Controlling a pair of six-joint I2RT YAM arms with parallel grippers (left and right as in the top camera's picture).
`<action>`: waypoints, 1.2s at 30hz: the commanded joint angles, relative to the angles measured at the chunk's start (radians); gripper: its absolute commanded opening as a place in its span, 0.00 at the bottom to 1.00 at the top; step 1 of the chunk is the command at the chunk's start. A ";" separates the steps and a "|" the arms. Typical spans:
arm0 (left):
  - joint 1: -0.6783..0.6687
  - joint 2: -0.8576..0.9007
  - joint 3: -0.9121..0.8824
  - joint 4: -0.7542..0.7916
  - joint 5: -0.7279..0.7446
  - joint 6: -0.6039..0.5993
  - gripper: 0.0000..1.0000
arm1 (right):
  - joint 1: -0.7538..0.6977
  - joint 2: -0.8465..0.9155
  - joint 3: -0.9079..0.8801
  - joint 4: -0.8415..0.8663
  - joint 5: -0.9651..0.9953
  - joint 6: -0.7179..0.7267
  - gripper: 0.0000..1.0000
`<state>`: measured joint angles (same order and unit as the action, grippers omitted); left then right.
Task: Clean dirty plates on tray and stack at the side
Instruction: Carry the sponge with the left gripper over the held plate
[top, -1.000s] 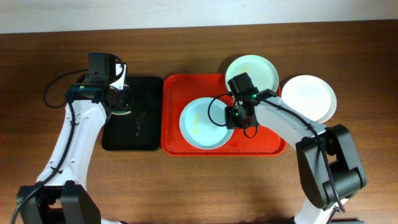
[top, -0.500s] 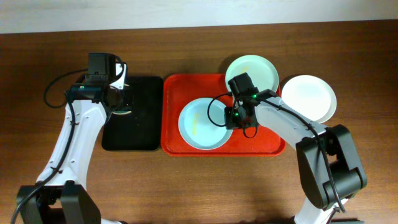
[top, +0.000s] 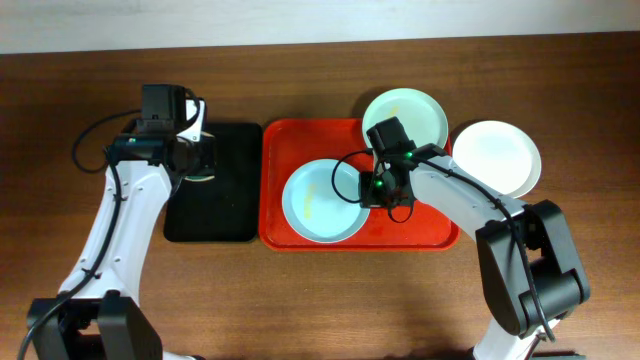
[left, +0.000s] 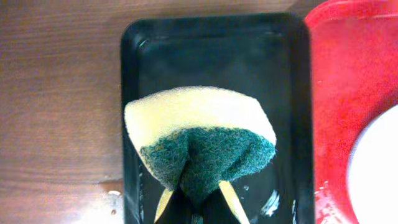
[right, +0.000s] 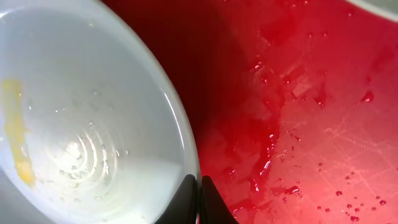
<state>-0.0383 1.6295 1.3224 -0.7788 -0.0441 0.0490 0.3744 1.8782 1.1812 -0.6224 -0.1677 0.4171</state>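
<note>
- Two sets of fingers, both clenched: right gripper (right: 200, 186) nipped onto the rim of the pale blue plate (right: 81, 124), left gripper (left: 196, 200) squeezing the sponge (left: 199, 130), green scouring face folded into the pinch.
- Pale blue plate flat on the red tray (top: 420, 235), left of centre; yellow smear (right: 17, 130) on the inner face, water beads around it.
- Sponge up over the black tray (left: 143, 62), well apart from that plate.
- Mint green plate (top: 415, 115) over the tray's far right corner; white plate (top: 497, 155) on the table, just right of the tray.
- Handling, as a guess: rigid, light, wet so slippery; thin rim pinch likely to pivot. Better to slide than lift; take the rim deep.
- Versus a second ago: pale blue plate dragged slightly left along with the right gripper; sponge nudged a little toward the black tray's far end.
</note>
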 joint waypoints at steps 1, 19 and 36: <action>-0.055 -0.021 0.018 0.026 0.063 0.009 0.00 | 0.018 -0.024 -0.007 0.014 -0.004 0.055 0.04; -0.311 0.136 0.018 0.071 0.158 -0.214 0.01 | 0.058 -0.023 -0.043 0.081 0.075 0.153 0.04; -0.323 0.240 0.068 0.025 0.305 -0.295 0.00 | 0.058 -0.023 -0.045 0.081 0.075 0.138 0.04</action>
<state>-0.3527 1.8259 1.3781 -0.7517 0.2413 -0.2314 0.4274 1.8763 1.1580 -0.5434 -0.1204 0.5564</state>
